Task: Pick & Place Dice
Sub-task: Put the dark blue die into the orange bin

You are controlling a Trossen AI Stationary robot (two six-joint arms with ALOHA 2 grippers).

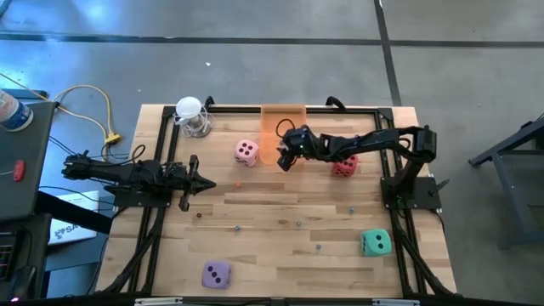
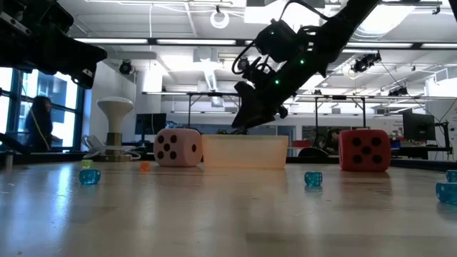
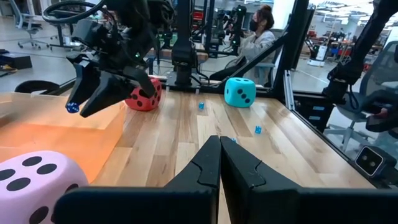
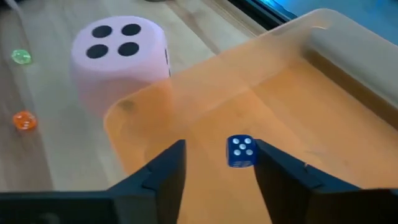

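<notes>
Fingers on the right gripper were apart over the orange bin, and the tiny blue die looked loose between them. The big pink die sat just outside. I'd have lifted straight up only once it dropped clear. Left gripper was pinched together, waiting at the table's left.

We see a wooden table. On it at the far edge lies an orange tray, with a pink die to its left and a red die to its right. A teal die and a purple die sit near, with small beads scattered between.
</notes>
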